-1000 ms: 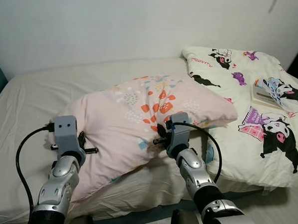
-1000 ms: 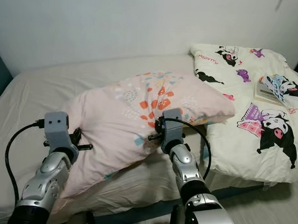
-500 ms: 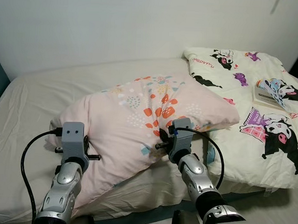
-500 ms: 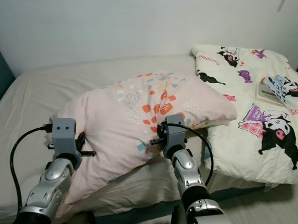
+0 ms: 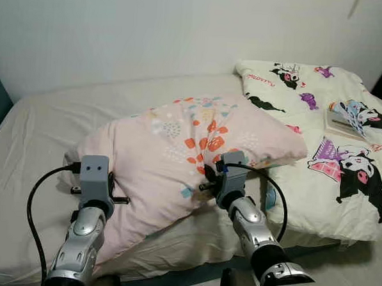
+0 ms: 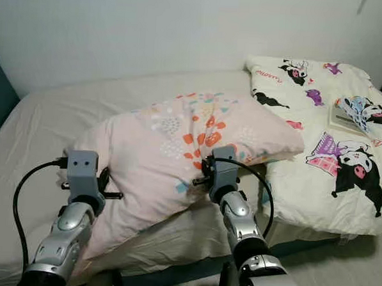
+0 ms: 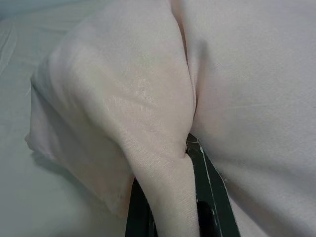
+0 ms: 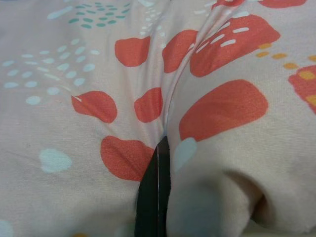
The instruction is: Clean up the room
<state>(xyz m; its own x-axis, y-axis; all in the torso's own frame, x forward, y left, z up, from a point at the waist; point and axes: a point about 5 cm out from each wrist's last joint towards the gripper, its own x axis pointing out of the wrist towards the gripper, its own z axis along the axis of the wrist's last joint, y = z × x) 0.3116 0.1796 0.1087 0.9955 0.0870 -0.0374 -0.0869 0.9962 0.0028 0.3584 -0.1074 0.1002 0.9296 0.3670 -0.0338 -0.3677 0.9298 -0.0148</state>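
Gripping at the left end and near the lower middle edge, the two grippers are holding a pale pink pillow with orange, teal and white spot print (image 5: pixel 178 149) tilted up off the cream-sheeted mattress (image 5: pixel 45 122). The pillow is sitting mid-bed, its far right corner reaching toward and overlapping the edge of a cream duvet printed with black-and-purple cartoon characters (image 5: pixel 344 157).

The left gripper (image 7: pixel 170 207) is pinching a fold of plain pink fabric at the pillow's left corner; both black fingers (image 7: pixel 212 182) are clamped on the fold, with fabric bunching between them. The left arm's grey wrist housing (image 5: pixel 94 176) is sitting just beside that corner.

The right gripper (image 8: pixel 154 197) is pinching the printed face near the pillow's lower middle edge; its fingers (image 8: pixel 150 185) are pressed together almost flat, with a crease of cloth running up from their tips between orange blotches. The right arm's grey wrist housing (image 5: pixel 231 177) is touching the pillow there.

An open paperback book (image 5: pixel 342 122) is lying on the duvet, well apart from the pillow. A white wall (image 5: pixel 152 32) is running behind the bed.
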